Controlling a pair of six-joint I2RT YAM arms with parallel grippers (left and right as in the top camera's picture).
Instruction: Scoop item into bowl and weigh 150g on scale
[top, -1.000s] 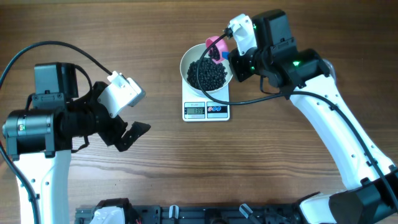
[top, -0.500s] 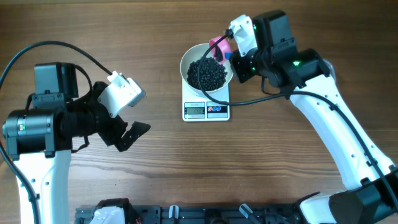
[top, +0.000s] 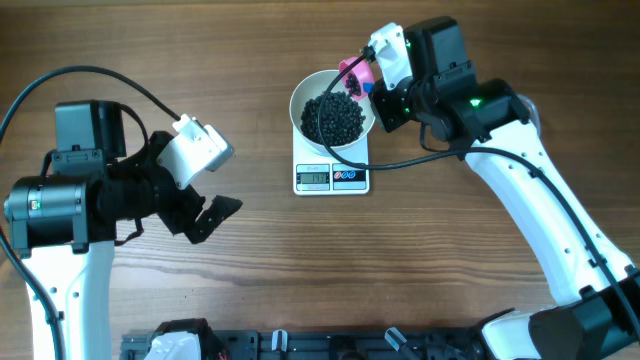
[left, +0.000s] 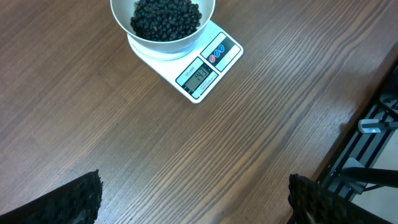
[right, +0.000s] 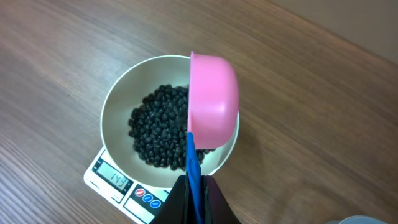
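Observation:
The white bowl (top: 296, 105) stands on the small white scale (top: 332, 178) and holds a heap of black bead-like grains, the item (top: 334, 118). My right gripper (top: 372, 84) is shut on the blue handle of a pink scoop (top: 353, 72). The scoop is tipped on its side over the bowl's back right rim. In the right wrist view the scoop (right: 214, 102) has its mouth turned toward the item (right: 155, 134), and the scale (right: 118, 183) display reads 143. My left gripper (left: 193, 202) hangs open over bare wood, well left of the scale (left: 199, 76).
A black rack (top: 330, 345) runs along the table's front edge and shows at the right of the left wrist view (left: 373, 124). The right arm's black cable (top: 420, 158) loops over the bowl and the scale.
The pink scoop has shifted slightly toward the bowl's back right rim. The left arm has not moved.

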